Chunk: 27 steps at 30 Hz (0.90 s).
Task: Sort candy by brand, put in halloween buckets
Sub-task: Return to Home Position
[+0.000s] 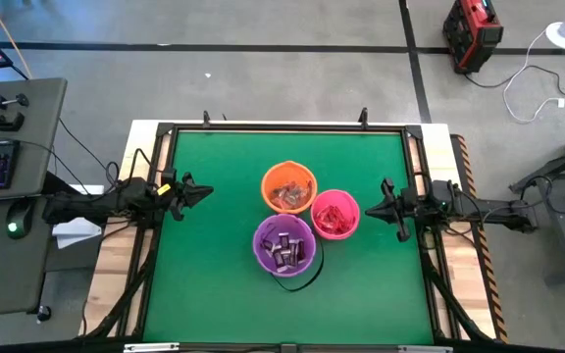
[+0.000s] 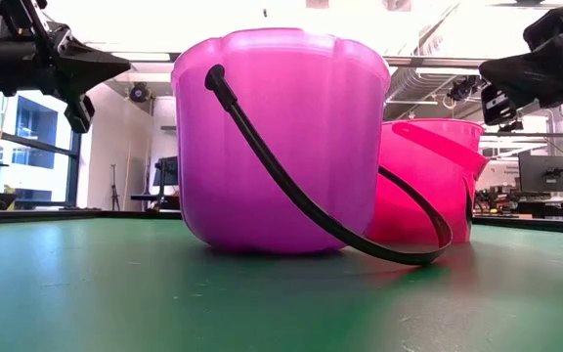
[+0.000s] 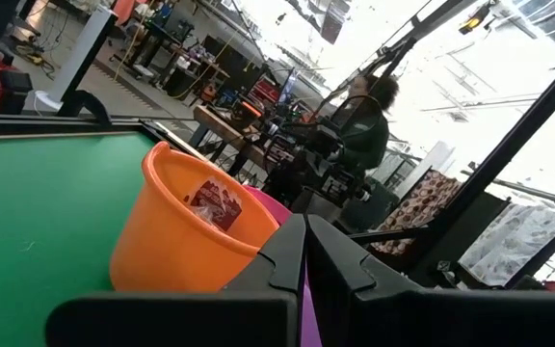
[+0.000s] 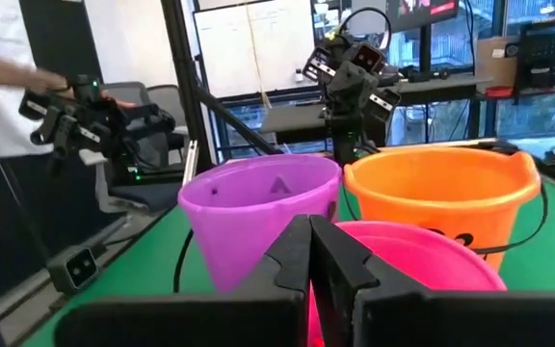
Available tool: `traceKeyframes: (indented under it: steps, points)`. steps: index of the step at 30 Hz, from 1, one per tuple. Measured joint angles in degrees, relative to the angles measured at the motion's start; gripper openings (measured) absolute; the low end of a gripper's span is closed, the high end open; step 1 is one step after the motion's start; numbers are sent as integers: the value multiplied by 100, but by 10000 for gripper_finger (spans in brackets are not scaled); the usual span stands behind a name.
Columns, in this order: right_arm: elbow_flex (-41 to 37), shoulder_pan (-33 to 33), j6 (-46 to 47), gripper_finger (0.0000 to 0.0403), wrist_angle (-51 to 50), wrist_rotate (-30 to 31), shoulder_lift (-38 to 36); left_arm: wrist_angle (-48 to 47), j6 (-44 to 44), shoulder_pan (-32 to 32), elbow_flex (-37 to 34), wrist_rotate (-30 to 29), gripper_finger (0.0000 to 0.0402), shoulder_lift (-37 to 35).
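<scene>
The bench (image 1: 214,284) has a green top in a black frame, with pale wood along both sides. Near its middle three pails stand bunched close: the orange bucket (image 3: 162,241) toward the far edge, the pink bucket (image 2: 428,186) right, the purple bucket (image 2: 281,147) nearest the front. The purple one's black handle (image 2: 399,259) lies on the green.

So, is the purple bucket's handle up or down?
Down: the black handle droops from the purple bucket onto the table.
</scene>
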Motion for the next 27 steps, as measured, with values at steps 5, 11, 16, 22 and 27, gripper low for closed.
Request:
traceKeyframes:
  steps: [5, 11, 16, 22, 27]
  points:
    - [-2, 0, 327, 0, 0, 0, 0, 0, 3, 0, 0, 0, 3, 0]
    - [-2, 0, 599, 0, 0, -1, 0, -1, -1, 2, 0, 0, 3, 0]
    - [-2, 0, 582, 0, 0, -1, 0, -1, -1, 2, 0, 0, 3, 0]
    - [-2, 0, 580, 0, 0, -2, 0, 0, 2, 2, 0, 0, 3, 0]
    - [-2, 0, 580, 0, 0, -2, 0, 0, 0, 2, 0, 0, 3, 0]
